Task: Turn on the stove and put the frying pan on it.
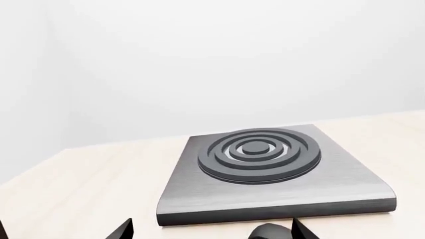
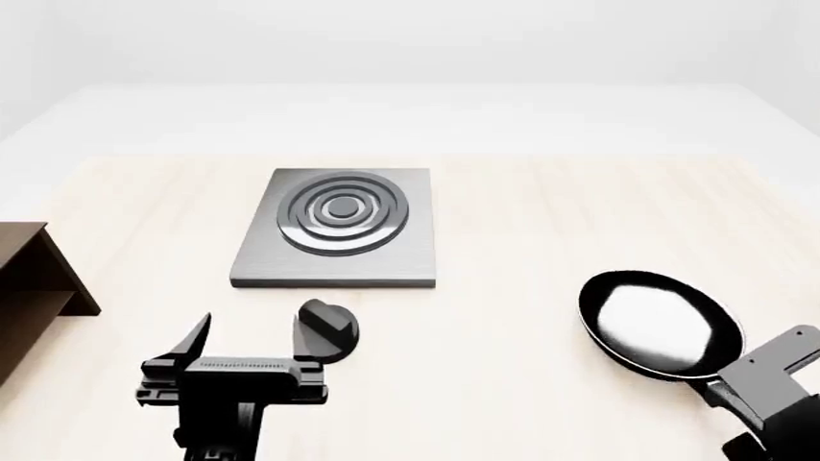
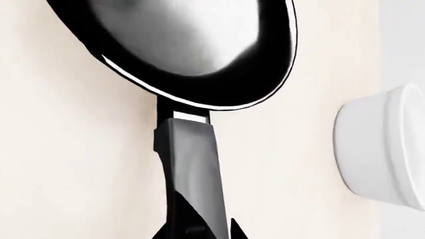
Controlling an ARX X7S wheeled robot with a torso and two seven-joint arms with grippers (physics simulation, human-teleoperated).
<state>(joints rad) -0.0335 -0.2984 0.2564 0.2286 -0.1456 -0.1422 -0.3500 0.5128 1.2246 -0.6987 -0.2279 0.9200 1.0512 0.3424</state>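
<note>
Left gripper point(image 2: 250, 343) is hovering spread, its right finger beside the knob point(image 2: 326, 328), just in front of the stove point(image 2: 336, 228). It needs centring on the knob before closing and twisting. Right gripper point(image 3: 199, 231) looks to be pinching the handle of the frying pan point(image 2: 659, 322), which is sitting on the table point(image 2: 513, 221) well right of the stove.

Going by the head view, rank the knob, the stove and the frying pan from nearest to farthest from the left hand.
1. knob: right beside the left hand, by one finger.
2. stove: straight ahead, beyond the knob.
3. frying pan: far across the table, on the right.
</note>
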